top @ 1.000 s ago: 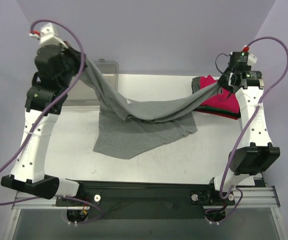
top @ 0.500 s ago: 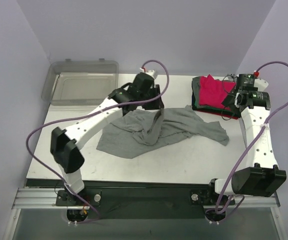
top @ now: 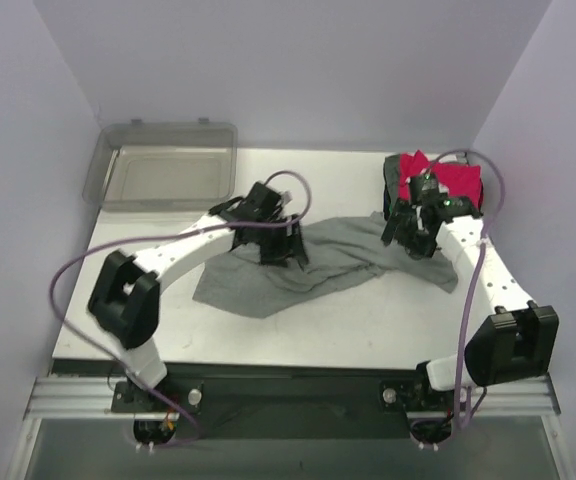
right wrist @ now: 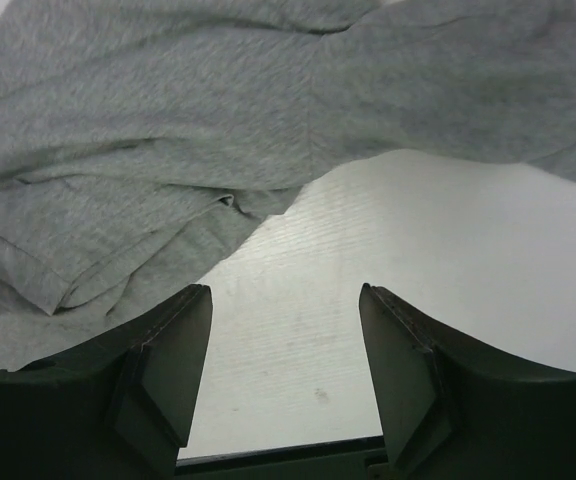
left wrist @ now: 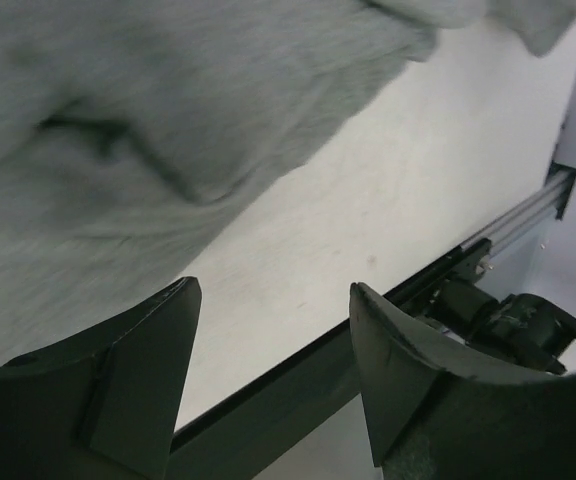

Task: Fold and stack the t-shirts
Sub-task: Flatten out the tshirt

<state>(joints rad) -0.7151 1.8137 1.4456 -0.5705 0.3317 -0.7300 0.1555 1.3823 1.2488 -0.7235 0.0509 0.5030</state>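
Grey t-shirt [top: 348, 262] lies rumpled, left hand [top: 288, 250] and right hand [top: 408, 238] spread empty over it, so best pinch its edges and pull flat.

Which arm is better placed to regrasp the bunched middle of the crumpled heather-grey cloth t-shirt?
Likely left: the open left gripper hangs over the grey t-shirt's bunched middle; the open right gripper sits at its right end, near the pink-red folded shirt.

White arm links [top: 183, 248], black joints, purple cables [top: 54, 292], dark wedge-shaped gripper fingers [right wrist: 158, 390].
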